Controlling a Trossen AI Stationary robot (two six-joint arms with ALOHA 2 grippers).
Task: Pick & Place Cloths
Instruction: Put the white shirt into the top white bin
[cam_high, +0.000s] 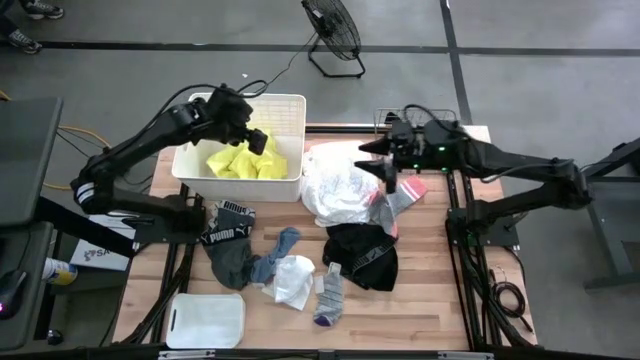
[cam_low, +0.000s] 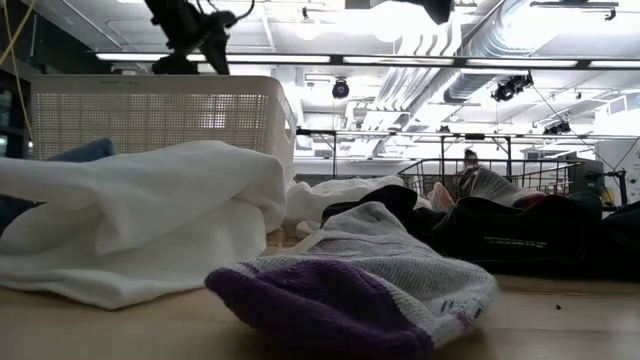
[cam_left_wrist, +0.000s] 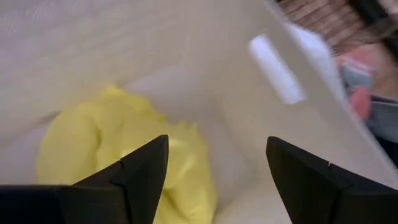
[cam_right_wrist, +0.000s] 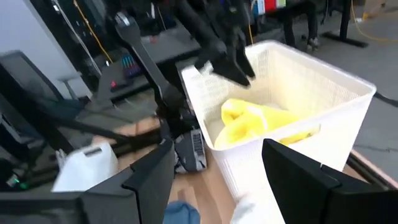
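Purple-toed grey sock (cam_low: 350, 290) lay nearest; left gripper (cam_high: 258, 140) hung released over neon yellow cloth (cam_high: 240, 162) in white mesh bin (cam_high: 290, 110); right gripper (cam_high: 385, 168) gaped empty

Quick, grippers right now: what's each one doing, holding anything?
Left gripper: open, empty, over the white bin above the yellow cloth.
Right gripper: open, empty, above the white cloth.

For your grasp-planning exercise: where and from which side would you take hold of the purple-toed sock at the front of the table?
Grip the purple-toed sock at its grey middle, coming straight down from above. It lies flat and lengthwise on the table, its lower end free, though a white cloth lies close beside it.
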